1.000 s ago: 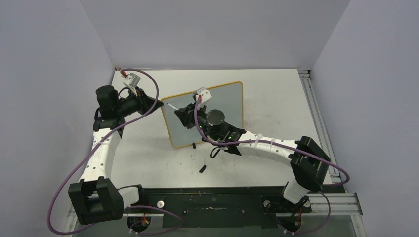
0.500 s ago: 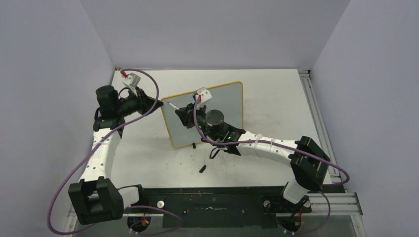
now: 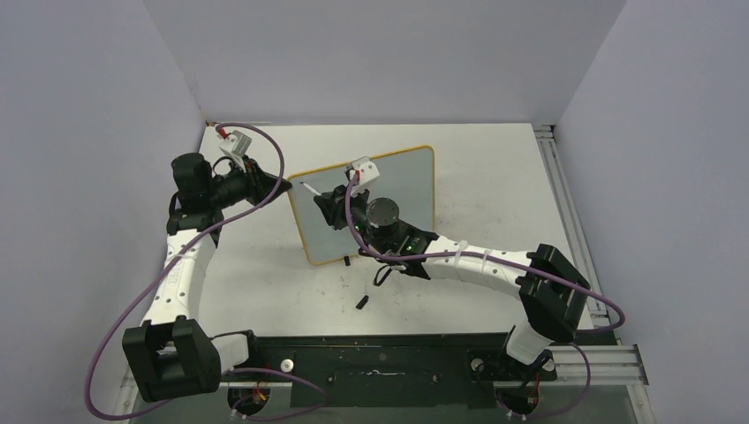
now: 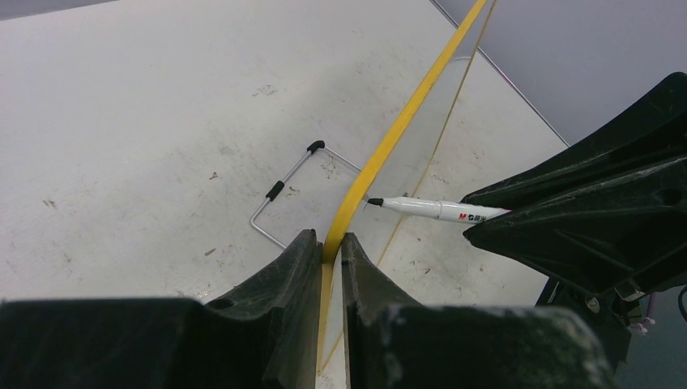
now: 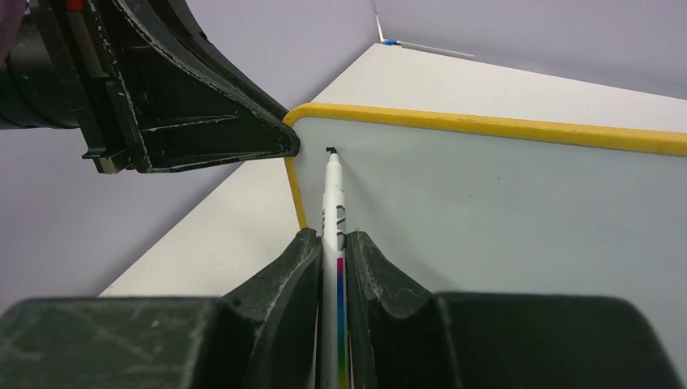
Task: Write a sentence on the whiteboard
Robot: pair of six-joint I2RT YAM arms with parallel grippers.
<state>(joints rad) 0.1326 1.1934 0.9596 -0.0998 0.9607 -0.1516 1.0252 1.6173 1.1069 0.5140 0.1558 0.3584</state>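
The whiteboard (image 3: pixel 411 181) stands tilted on the table, its yellow frame (image 4: pixel 397 130) running away from the left wrist camera. My left gripper (image 3: pixel 281 187) (image 4: pixel 328 239) is shut on the frame's left edge near the top corner. A white marker (image 3: pixel 308 189) (image 5: pixel 332 190) is clamped in my right gripper (image 3: pixel 322 201) (image 5: pixel 332 237), which is shut on its barrel. The marker's black tip (image 4: pixel 375 201) touches the board's face (image 5: pixel 502 211) just inside the top left corner. Only a tiny black stroke shows at the tip; the sentence is not in view.
A small black sleeve on the board's wire stand lies on the table in front of the board. The board's wire stand (image 4: pixel 279 194) rests on the table. Purple walls close in on three sides, and a metal rail (image 3: pixel 565 203) runs along the right edge.
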